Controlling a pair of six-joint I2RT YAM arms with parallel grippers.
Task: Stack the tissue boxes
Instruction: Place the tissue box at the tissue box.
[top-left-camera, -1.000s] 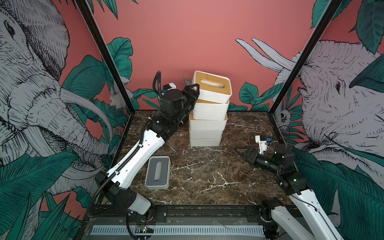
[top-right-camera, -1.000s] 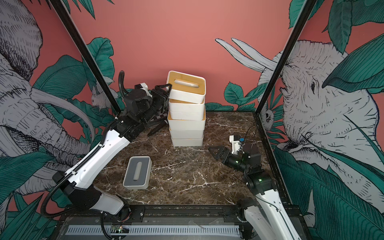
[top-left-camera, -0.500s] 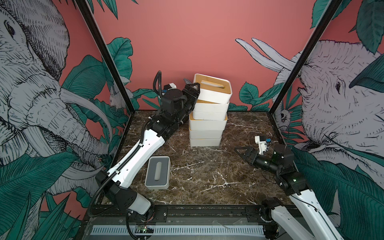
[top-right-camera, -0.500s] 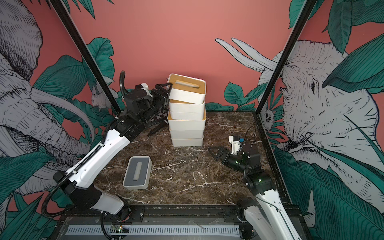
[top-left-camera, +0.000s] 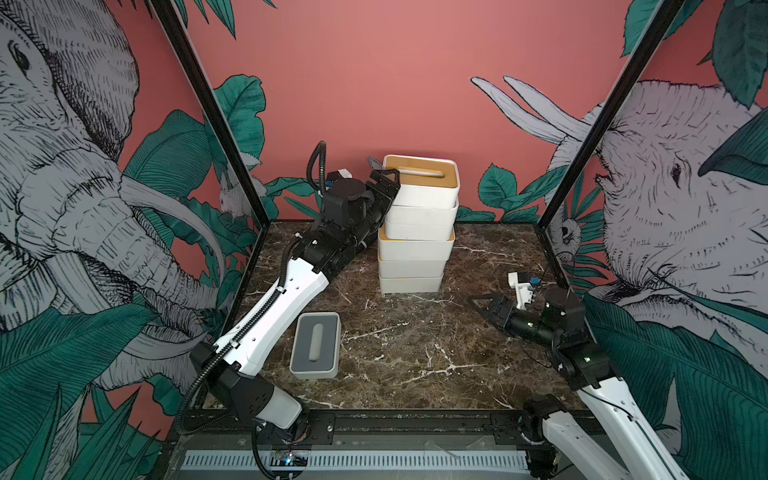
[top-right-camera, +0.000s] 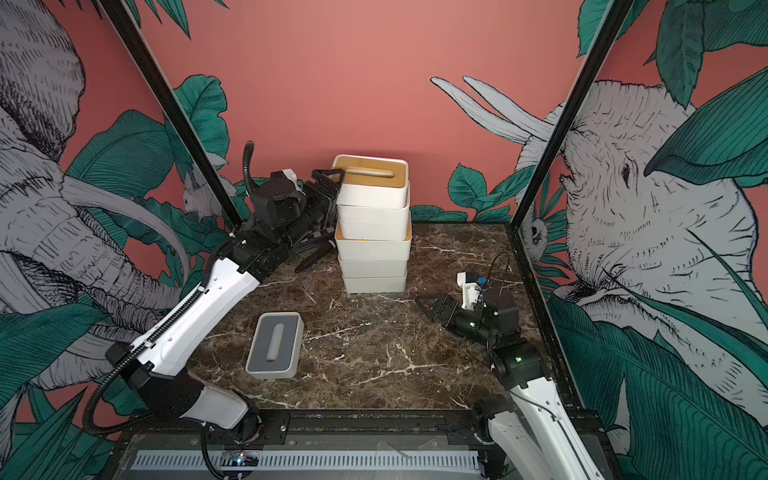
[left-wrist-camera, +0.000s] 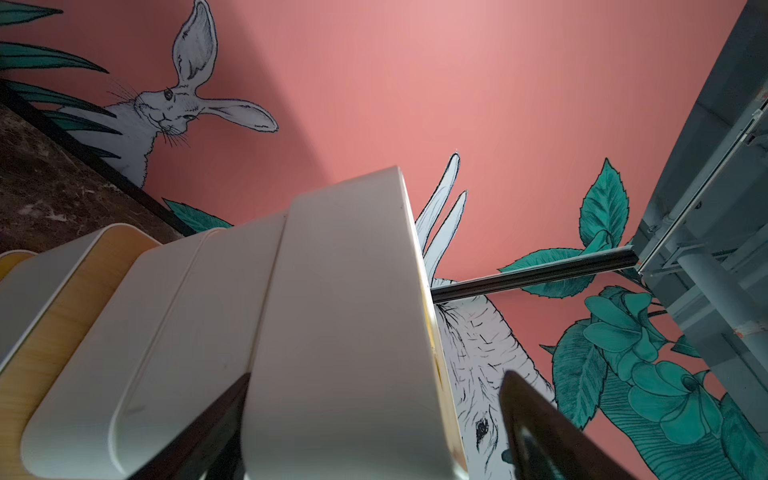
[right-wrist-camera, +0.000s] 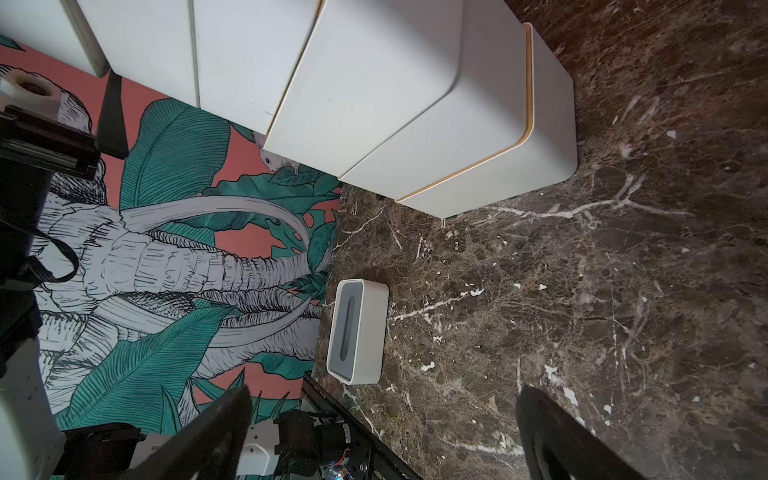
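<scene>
Left gripper (top-left-camera: 385, 176): at the left end of the top box (top-left-camera: 424, 189), jaws apart. In the left wrist view one finger (left-wrist-camera: 536, 419) stands clear of the box wall. The other lies along its lower edge (contact there I can't confirm). You are clamping nothing.

Top box: bamboo lid up, resting on the stack (top-left-camera: 415, 249) at the back of the table (top-left-camera: 415, 353). It sits a little askew on the tier below. My read is that the placing is done and the open jaws only straddle the end they carried it by.

Right gripper (top-left-camera: 478, 300): well above the table, right of the stack and well apart from it. Jaws wide, empty. It looks parked there to leave the left arm room.

Grey box (top-left-camera: 316, 347): alone on the table near the front, just beside the left forearm, lid up. It is not yet stacked, so it is likely your next pick.

Caution: back the left gripper straight off the box end, since a dragging finger could shift the tall stack.
</scene>
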